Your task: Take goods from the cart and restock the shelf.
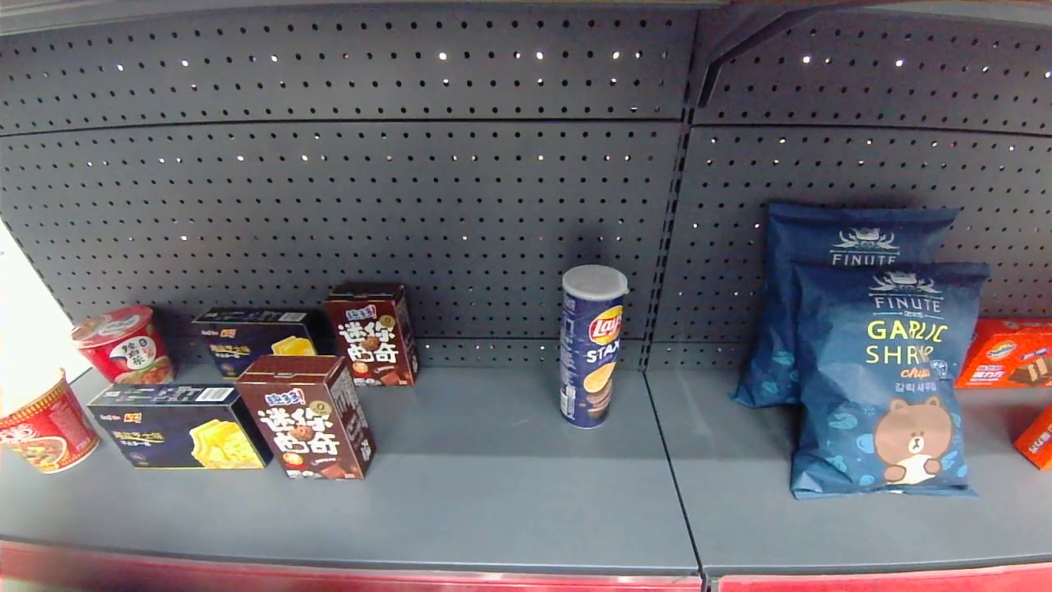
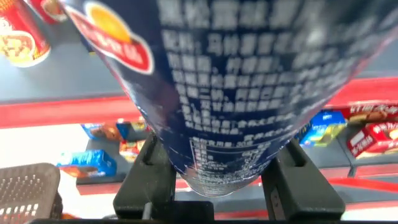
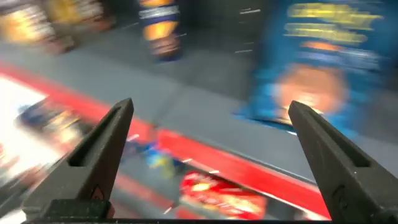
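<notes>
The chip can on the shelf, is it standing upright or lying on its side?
Upright. The chip can stands on its base on the shelf, with its white lid level on top.

shelf (image 1: pixel 493 501) gap, between brown box (image 1: pixel 308 415) and can (image 1: pixel 593 345)

Grey shelf (image 1: pixel 509 501), left to right: noodle cups (image 1: pixel 123 344), dark boxes (image 1: pixel 185 427), brown boxes (image 1: pixel 308 415), upright chip can (image 1: pixel 592 345), two blue bags (image 1: pixel 888 386), orange boxes (image 1: pixel 1007 353).

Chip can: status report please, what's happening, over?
Left gripper shut on chip can. Right gripper open, empty. Second can upright on shelf, bare space beside it.
</notes>
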Motion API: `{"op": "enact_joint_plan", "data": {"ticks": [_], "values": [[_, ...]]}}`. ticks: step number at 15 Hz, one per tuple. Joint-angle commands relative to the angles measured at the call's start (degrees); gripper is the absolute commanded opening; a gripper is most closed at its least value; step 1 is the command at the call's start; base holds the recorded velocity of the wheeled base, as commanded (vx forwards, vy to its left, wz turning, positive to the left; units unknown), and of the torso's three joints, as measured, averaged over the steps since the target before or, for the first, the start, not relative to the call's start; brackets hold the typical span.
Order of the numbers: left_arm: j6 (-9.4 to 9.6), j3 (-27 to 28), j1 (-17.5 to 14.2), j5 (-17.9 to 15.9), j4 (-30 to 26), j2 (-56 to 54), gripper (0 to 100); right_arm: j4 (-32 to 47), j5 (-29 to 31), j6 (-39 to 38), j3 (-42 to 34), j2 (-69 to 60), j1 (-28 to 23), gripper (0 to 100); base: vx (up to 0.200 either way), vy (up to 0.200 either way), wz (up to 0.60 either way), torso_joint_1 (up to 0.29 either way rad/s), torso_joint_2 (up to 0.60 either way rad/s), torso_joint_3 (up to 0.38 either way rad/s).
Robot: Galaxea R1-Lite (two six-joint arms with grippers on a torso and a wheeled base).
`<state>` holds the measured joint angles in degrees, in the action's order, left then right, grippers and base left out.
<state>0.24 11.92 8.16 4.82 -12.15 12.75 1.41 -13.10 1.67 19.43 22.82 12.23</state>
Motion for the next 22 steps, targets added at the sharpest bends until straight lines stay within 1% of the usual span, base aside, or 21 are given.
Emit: {"op": "enact_joint_plan", "data": {"ticks": [1, 2, 3, 4, 6, 8, 9, 11, 12, 13, 16, 18, 20, 22], "values": [[0.11, 1.4, 0.0, 0.0, -1.0, -1.5, 0, 0.0, -1.0, 0.2, 2.0, 8.7, 5.6, 100, 0.0, 0.0, 0.0, 0.0, 0.0, 0.0], [0.2, 1.9, 0.0, 0.0, -1.1, -1.3, 0, -0.7, -1.0, 0.3, 2.6, 11.3, 6.3, 100, 0.0, 0.0, 0.0, 0.0, 0.0, 0.0], [0.2, 3.3, 0.0, 0.0, -1.1, 0.0, 0, -3.5, -2.1, 0.2, 5.4, 16.6, 7.4, 100, 0.0, 0.0, 0.0, 0.0, 0.0, 0.0], [0.2, 4.2, 0.1, 0.0, -1.0, 1.1, 0, -5.8, -3.7, 0.1, 7.4, 21.1, 8.4, 100, 0.0, 0.0, 0.0, 0.0, 0.0, 0.0], [0.11, 5.6, 0.4, -0.5, -1.0, 1.8, 0, -9.7, -7.0, 0.4, 8.5, 30.0, 9.0, 100, 0.0, 0.0, 0.0, 0.0, 0.0, 0.0], [-0.16, 5.8, 0.8, -1.6, -0.8, 2.7, 0, -17.8, -7.2, 0.8, 8.6, 38.5, 10.4, 100, 0.0, 0.0, 0.0, 0.0, 0.0, 0.0], [-1.03, 5.7, 1.9, -2.3, -0.7, 3.9, 0, -26.6, -7.0, 0.7, 8.7, 46.4, 10.5, 100, 0.0, 0.0, 0.0, 0.0, 0.0, 0.0], [-1.12, 6.4, 2.1, -2.4, -0.4, 4.4, 0, -37.6, -7.9, 0.8, 10.1, 57.5, 10.5, 100, 0.0, 0.0, 0.0, 0.0, 0.0, 0.0], [-1.12, 6.7, 2.2, -2.4, -0.5, 4.4, 0, -42.3, -9.9, 0.6, 11.4, 62.5, 10.2, 100, 0.0, 0.0, 0.0, 0.0, 0.0, 0.0], [-1.12, 6.6, 2.2, -2.4, -0.5, 4.3, 0, -44.4, -11.3, 0.4, 12.0, 64.8, 10.0, 100, 0.0, 0.0, 0.0, 0.0, 0.0, 0.0], [-1.21, 6.6, 2.2, -2.4, -0.7, 4.0, 0, -55.4, -14.9, 0.2, 16.9, 76.7, 9.3, 100, 0.0, 0.0, 0.0, 0.0, 0.0, 0.0], [-1.21, 6.7, 2.1, -2.4, -0.9, 3.3, 0, -58.5, -22.2, 0.4, 20.1, 81.5, 8.1, 100, 0.0, 0.0, 0.0, 0.0, 0.0, 0.0], [-1.21, 7.0, 2.0, -2.3, -0.9, 3.1, 0, -60.0, -25.3, 0.5, 22.8, 85.2, 7.9, 100, 0.0, 0.0, 0.0, 0.0, 0.0, 0.0], [-1.21, 7.1, 2.0, -2.3, -1.1, 3.1, 0, -60.9, -26.3, 0.4, 23.7, 86.7, 7.9, 100, 0.0, 0.0, 0.0, 0.0, 0.0, 0.0]]}}
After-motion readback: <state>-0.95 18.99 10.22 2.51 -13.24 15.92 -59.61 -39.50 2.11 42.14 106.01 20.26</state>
